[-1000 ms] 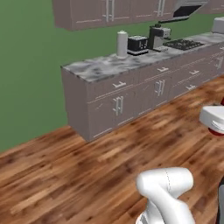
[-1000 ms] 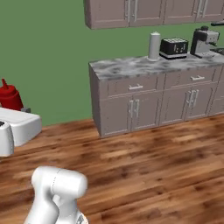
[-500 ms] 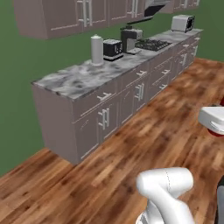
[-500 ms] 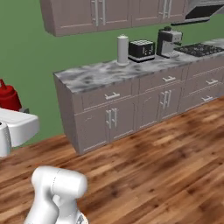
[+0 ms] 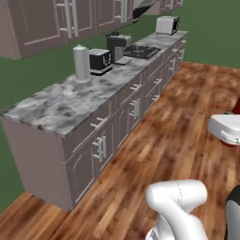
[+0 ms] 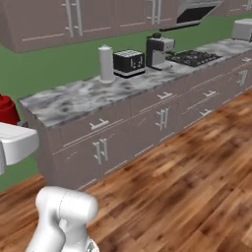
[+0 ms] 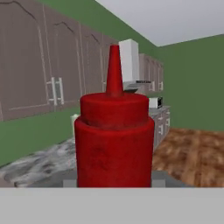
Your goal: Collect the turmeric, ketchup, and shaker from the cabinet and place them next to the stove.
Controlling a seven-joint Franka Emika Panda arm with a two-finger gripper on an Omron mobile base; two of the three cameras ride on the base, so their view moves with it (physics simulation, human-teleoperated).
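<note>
Ketchup [image 7: 114, 140]: red squeeze bottle, upright, nozzle up, sitting right in front of my hand camera and pressed close between the gripper's jaws, which I read as clamped on it. Item list, left to right along the marbled counter [image 6: 74, 101]: white cylinder [image 6: 106, 63], black toaster [image 6: 129, 63], coffee machine [image 6: 158, 51], then the stove [image 6: 193, 58] further right, well apart from the bottle. A sliver of red [image 6: 7, 109] shows at the left edge above the white arm.
</note>
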